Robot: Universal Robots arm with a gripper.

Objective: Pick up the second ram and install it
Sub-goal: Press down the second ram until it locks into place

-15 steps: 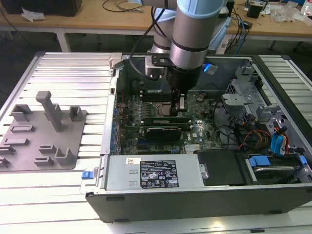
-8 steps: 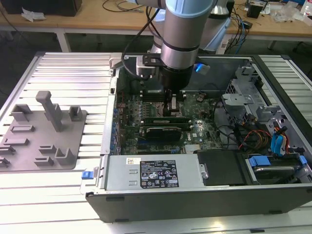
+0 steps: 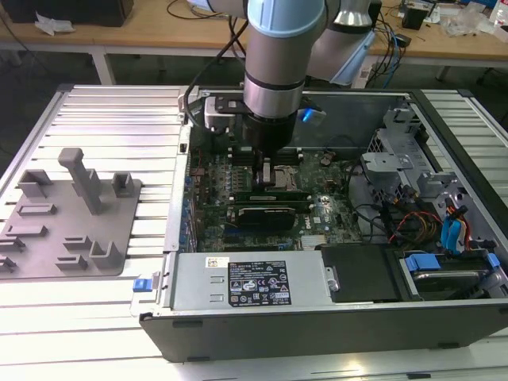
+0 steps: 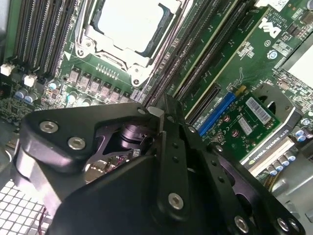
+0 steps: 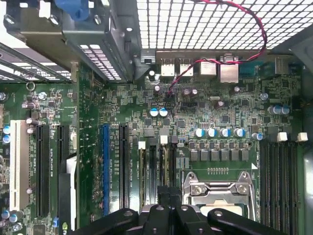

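Observation:
My gripper (image 3: pixel 266 159) reaches down into the open computer case (image 3: pixel 444 159), right over the motherboard's memory slots (image 5: pixel 161 161) next to the processor socket (image 5: pixel 220 188). In the exterior view a long thin green ram stick (image 3: pixel 266 194) stands on edge in the slots just below the gripper. I cannot tell whether it is the second ram, or whether the gripper touches it. In both wrist views the gripper (image 5: pixel 168 198) (image 4: pixel 157 113) hangs close above the long black slots (image 4: pixel 195 54), and its own body hides what lies under its tip.
A dark expansion card (image 3: pixel 270 214) lies across the board in front of the slots. The power supply (image 3: pixel 250 282) lines the case's near wall, with a drive cage (image 3: pixel 397 159) and cables on the exterior view's right. A grey fixture (image 3: pixel 71 214) sits on the slatted table at the left.

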